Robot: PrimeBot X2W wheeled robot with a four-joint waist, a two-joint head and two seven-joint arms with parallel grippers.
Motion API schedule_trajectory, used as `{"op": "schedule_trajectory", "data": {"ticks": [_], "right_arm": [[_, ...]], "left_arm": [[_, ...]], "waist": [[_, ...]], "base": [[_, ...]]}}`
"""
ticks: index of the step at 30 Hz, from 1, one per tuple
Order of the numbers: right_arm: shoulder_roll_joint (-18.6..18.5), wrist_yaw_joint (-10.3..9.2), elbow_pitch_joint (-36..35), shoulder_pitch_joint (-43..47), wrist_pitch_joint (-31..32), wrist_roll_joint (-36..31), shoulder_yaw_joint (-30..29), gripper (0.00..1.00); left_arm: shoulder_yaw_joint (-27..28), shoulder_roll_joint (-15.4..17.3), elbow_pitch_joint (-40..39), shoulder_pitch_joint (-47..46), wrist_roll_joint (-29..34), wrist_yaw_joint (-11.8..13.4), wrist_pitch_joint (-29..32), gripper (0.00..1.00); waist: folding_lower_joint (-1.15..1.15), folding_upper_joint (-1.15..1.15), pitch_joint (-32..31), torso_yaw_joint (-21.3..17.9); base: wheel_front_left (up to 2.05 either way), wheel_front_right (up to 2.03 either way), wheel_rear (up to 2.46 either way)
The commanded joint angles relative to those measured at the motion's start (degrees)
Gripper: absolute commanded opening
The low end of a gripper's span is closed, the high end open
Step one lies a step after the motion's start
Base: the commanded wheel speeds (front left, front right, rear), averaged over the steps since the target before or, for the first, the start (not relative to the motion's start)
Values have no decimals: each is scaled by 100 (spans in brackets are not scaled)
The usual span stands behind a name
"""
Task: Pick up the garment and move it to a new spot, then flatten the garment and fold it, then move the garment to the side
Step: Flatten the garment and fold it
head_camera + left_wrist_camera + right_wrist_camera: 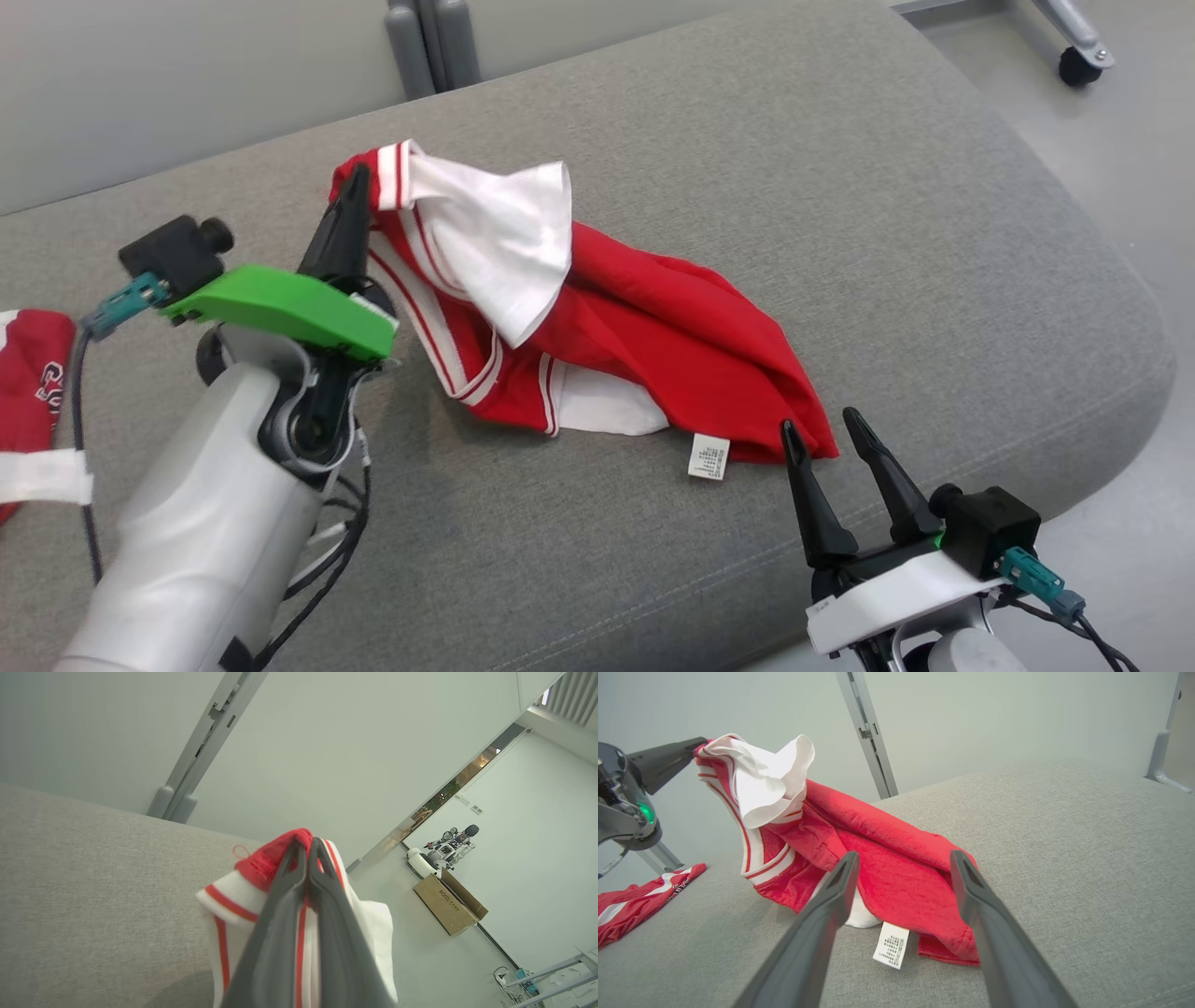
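Note:
A red garment [653,336] with white panels and red-and-white striped trim lies crumpled on the grey cushioned surface [747,140]. My left gripper [355,187] is shut on its upper left corner and holds that end lifted, so the cloth drapes down to the right. From the left wrist, the shut fingers pinch the red and white trim [261,868]. My right gripper [822,431] stands open just short of the garment's lower right edge [943,947], near its white care label [708,457]. The label [891,944] hangs between the right fingers in the right wrist view.
A second red and white garment [33,392] lies at the surface's far left edge. The cushion's rounded edge drops to the floor on the right. A wheeled frame [1078,56] stands at the back right. A cardboard box [448,903] and another robot sit on the floor beyond.

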Motion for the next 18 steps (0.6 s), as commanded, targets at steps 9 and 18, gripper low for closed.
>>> {"op": "schedule_trajectory", "data": {"ticks": [9, 18], "right_arm": [[-8, 0, -25, -35, -11, -57, -42, 100], [-8, 0, 76, -106, -12, -65, 63, 100]], "left_arm": [[211, 1397, -428, 1092, -109, -203, 47, 0], [565, 2027, -173, 1676, 314, -216, -27, 100]], "waist": [[0, 0, 124, 648], [0, 0, 93, 593]], "base": [[0, 0, 0], [0, 0, 0]]}}
